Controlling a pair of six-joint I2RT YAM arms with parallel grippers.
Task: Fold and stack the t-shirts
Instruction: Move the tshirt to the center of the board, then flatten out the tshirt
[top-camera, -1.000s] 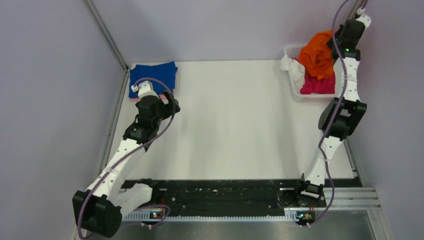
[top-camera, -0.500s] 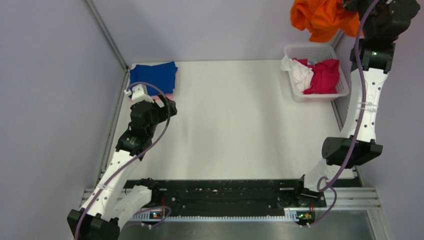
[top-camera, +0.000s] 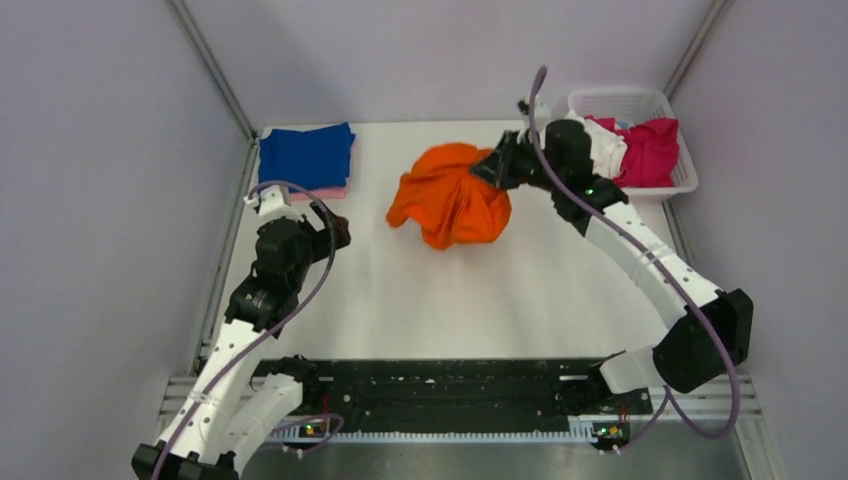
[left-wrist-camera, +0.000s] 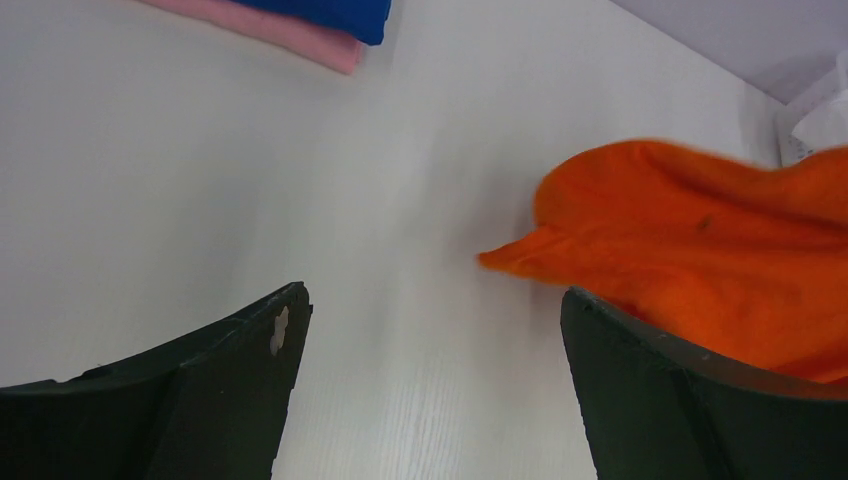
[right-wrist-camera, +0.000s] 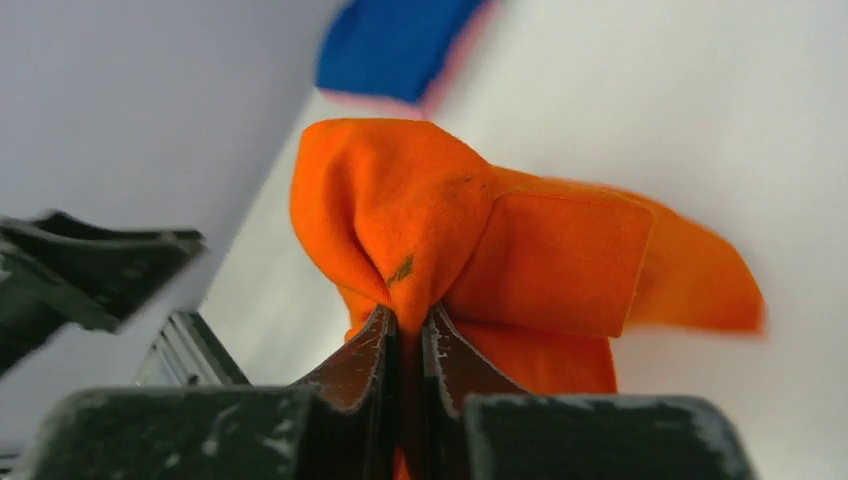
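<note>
My right gripper (top-camera: 492, 166) is shut on a bunched fold of the bright orange t-shirt (top-camera: 447, 196) and holds it over the far middle of the table; the cloth (right-wrist-camera: 470, 230) is pinched between the two fingers. The shirt hangs crumpled and also shows at the right of the left wrist view (left-wrist-camera: 700, 270). My left gripper (top-camera: 338, 228) is open and empty above the table, left of the orange shirt. A folded royal blue t-shirt (top-camera: 306, 155) lies on a folded pale pink one (top-camera: 322, 190) at the far left. Magenta (top-camera: 648, 150) and white (top-camera: 608, 142) t-shirts lie in the basket.
The white plastic lattice basket (top-camera: 620, 100) stands at the far right corner. Purple walls with metal corner posts close in the table at the back and sides. A black rail (top-camera: 450, 385) with the arm bases runs along the near edge.
My right arm has swung the orange t-shirt from the basket, high up, then down and left to the table's far middle. My left gripper has drawn back a little from the blue stack.
</note>
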